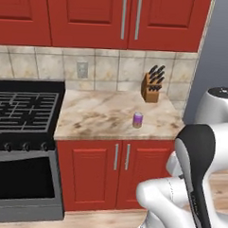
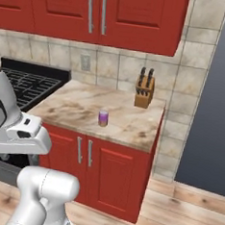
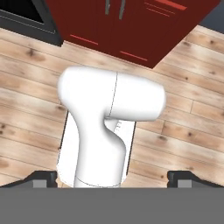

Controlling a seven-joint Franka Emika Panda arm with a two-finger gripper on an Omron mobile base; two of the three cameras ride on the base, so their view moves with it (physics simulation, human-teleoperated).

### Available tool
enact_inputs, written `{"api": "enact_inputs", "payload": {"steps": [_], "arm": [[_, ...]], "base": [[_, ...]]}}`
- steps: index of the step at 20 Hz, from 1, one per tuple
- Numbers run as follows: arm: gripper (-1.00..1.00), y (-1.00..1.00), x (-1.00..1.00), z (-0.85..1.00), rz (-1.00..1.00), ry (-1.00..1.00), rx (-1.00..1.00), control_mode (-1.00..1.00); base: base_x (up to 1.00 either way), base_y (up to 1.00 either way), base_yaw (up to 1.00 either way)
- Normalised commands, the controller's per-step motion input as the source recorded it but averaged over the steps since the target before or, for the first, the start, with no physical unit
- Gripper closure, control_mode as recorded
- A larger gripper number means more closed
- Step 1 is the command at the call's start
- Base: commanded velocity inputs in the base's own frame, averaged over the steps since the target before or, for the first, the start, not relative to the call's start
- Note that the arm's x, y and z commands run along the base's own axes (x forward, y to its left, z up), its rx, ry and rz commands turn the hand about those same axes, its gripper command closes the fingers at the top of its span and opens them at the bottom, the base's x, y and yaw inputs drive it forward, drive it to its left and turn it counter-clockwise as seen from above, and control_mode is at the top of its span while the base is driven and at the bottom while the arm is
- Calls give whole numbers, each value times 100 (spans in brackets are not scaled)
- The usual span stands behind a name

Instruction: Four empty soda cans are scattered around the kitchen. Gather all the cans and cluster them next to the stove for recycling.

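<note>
Purple can (image 1: 138, 120) stands upright on the counter (image 1: 97, 116), at 3 o'clock from the stove (image 1: 23, 111). My gripper (image 3: 113, 177), fingers apart and empty, points down at the floor.

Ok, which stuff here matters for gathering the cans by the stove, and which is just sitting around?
Part of the job:
- purple soda can, upright on the counter
- stove, left of that counter
- gripper, open, holding nothing

Just there:
- knife block at the back wall
- wall outlet
- upper cabinets
</note>
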Motion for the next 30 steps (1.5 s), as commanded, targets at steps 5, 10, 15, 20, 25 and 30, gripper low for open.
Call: {"api": "enact_inputs", "payload": {"steps": [5, 10, 15, 20, 25, 30], "arm": [[-100, 0, 0, 0, 0, 0, 0, 100], [-100, 0, 0, 0, 0, 0, 0, 100], [-100, 0, 0, 0, 0, 0, 0, 100], [-100, 0, 0, 0, 0, 0, 0, 100], [-100, 0, 0, 0, 0, 0, 0, 100], [-100, 0, 0, 0, 0, 0, 0, 100]], "base": [[8, 23, -7], [14, -28, -2], [28, -13, -1], [55, -7, -6], [50, -11, -17], [46, 0, -18]]}}
